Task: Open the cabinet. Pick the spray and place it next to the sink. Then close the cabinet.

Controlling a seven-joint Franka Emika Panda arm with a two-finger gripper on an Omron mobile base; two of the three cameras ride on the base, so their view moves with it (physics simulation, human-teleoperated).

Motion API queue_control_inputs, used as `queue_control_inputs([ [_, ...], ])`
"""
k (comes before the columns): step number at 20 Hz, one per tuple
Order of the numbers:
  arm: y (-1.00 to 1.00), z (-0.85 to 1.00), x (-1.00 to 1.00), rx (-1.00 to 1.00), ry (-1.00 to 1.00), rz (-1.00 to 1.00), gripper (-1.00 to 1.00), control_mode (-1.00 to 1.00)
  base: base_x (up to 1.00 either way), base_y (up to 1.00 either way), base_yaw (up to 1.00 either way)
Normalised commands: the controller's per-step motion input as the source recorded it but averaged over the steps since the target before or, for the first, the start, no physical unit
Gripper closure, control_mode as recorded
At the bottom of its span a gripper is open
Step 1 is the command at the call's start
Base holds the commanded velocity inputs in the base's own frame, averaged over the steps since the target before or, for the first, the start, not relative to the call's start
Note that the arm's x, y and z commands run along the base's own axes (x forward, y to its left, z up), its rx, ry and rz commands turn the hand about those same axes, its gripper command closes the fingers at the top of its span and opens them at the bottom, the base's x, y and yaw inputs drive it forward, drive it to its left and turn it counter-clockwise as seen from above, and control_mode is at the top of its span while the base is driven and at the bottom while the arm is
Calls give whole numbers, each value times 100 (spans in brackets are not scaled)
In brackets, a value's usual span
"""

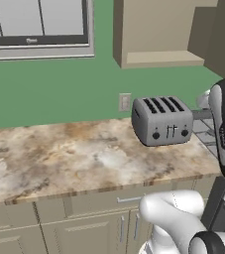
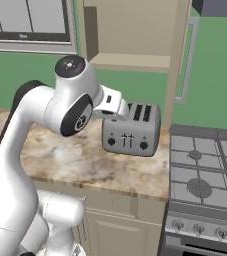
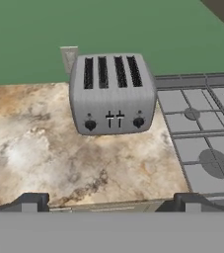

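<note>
Cabinet (image 2: pixel 135 35), beige wall unit with long silver bar handle, already open, tan shelf bare; jaws apart and empty above brown marbled bench (image 3: pixel 59 148); closing still left.

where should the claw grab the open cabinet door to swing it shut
Take the long vertical silver bar handle on the cabinet door, which stands swung open edge-on above the counter's right end by the stove. The bar stands off the panel, so open jaws could straddle it horizontally, coming from the stove side, probably near mid-height. The claw is open.
</note>
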Motion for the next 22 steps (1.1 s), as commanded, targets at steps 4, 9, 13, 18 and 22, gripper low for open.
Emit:
queue_control_inputs([
  [4, -51, 13, -39, 0, -4, -3, -100, -100, 0, 0, 0],
  [9, -23, 10, -31, 0, -1, 0, -100, -100, 0, 0, 0],
  [13, -25, 13, -26, 0, 0, 0, -100, -100, 0, 0, 0],
  [18, -28, 2, -7, 0, 0, 4, -100, -100, 0, 0, 0],
  [22, -56, 0, 4, 0, 1, 1, -100, -100, 0, 0, 0],
])
